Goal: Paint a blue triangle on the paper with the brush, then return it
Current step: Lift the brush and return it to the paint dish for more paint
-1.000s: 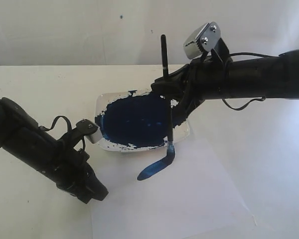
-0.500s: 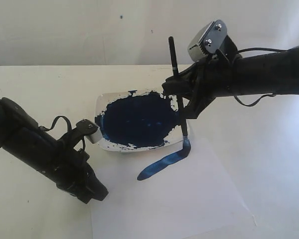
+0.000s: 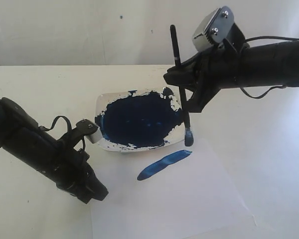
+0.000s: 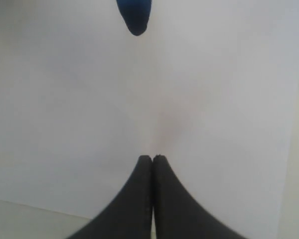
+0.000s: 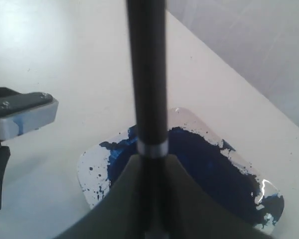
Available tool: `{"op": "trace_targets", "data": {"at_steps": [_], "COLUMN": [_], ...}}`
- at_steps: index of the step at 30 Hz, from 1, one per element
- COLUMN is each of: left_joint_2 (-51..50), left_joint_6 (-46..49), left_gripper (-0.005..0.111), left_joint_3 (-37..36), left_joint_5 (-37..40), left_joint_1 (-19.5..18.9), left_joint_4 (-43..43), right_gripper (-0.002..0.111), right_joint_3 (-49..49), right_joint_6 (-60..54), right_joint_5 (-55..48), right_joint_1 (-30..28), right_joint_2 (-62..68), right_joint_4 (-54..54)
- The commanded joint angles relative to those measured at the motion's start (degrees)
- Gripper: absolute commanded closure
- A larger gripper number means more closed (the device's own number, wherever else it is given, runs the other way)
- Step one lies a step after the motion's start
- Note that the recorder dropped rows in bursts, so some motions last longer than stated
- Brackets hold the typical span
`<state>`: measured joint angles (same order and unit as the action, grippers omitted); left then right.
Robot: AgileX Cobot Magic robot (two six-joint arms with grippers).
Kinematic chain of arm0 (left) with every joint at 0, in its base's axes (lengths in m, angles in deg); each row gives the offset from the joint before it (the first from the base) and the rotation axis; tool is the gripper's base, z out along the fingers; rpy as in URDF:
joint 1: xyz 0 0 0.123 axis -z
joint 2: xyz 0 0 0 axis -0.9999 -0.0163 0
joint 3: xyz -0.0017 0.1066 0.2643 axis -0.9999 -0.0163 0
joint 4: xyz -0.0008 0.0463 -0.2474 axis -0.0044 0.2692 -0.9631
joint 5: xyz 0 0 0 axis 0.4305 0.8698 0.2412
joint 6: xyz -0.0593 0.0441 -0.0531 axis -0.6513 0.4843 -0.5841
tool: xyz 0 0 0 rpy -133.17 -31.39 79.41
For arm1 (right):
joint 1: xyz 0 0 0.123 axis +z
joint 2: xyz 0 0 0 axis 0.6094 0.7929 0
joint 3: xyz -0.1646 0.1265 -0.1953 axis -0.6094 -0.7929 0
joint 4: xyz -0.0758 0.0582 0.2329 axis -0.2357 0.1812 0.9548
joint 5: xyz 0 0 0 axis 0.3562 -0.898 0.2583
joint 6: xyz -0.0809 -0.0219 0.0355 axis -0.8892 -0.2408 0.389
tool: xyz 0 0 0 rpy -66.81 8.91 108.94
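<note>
My right gripper [image 3: 182, 92] is shut on the brush [image 3: 179, 79], a thin black-handled one held nearly upright. Its dark wet tip [image 3: 189, 138] hangs just above the paper [image 3: 179, 204], beside the dish's near right corner. In the right wrist view the fingers [image 5: 119, 194] clamp the handle [image 5: 147, 74] below its silvery band [image 5: 152, 149]. One slanted bright-blue stroke [image 3: 164, 164] lies on the paper; no blue triangle shows. My left gripper [image 3: 99, 193] is shut and empty at the paper's left edge. In the left wrist view it [image 4: 153, 157] points at the stroke's end [image 4: 134, 17].
A white dish [image 3: 100, 102] with a dark navy paint pool [image 3: 137, 119] sits just beyond the paper; the pool [image 5: 209, 169] fills most of the dish [image 5: 92, 169]. The left arm [image 3: 35, 147] lies across the table to the dish's left.
The right arm dragged the brush to the right, lengthening the blue stroke, then lifted the tip off the paper. The left arm has not moved.
</note>
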<state>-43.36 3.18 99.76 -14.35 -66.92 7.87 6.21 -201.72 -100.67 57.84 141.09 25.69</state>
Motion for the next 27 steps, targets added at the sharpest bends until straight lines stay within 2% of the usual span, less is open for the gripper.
{"op": "trace_targets", "data": {"at_steps": [1,5,8,11,13,18,21,27], "left_joint_2": [0.2,0.2,0.2,0.2,0.2,0.2,0.2,0.2], "left_joint_6": [0.1,0.1,0.1,0.1,0.1,0.1,0.1,0.1], "left_gripper": [0.107,0.107,0.107,0.107,0.107,0.107,0.107,0.107], "left_joint_3": [-0.2,-0.2,-0.2,-0.2,-0.2,-0.2,-0.2,-0.2], "left_joint_5": [1.1,1.1,1.1,1.2,1.2,1.2,1.2,1.2], "left_joint_1": [-0.2,-0.2,-0.2,-0.2,-0.2,-0.2,-0.2,-0.2], "left_joint_4": [-0.8,-0.8,-0.8,-0.8,-0.8,-0.8,-0.8,-0.8], "right_gripper": [0.108,0.108,0.108,0.108,0.108,0.108,0.108,0.108], "right_joint_3": [-0.3,-0.7,-2.6,-5.8,-8.0,-9.0,-8.7,-6.7], "right_joint_6": [4.1,15.2,21.2,20.2,14.5,11.8,11.8,15.8], "right_joint_5": [-1.1,-0.3,5.2,13.1,17.9,26.9,28.1,26.0], "right_joint_1": [-0.5,-0.1,1.9,5.9,9.5,17.6,19.5,19.7], "right_joint_2": [-5.0,-8.6,-10.9,-12.4,-12.9,-12.4,-11.7,-8.5], "right_joint_4": [0.4,0.7,2.3,7.9,13.9,13.9,13.9,13.9]}}
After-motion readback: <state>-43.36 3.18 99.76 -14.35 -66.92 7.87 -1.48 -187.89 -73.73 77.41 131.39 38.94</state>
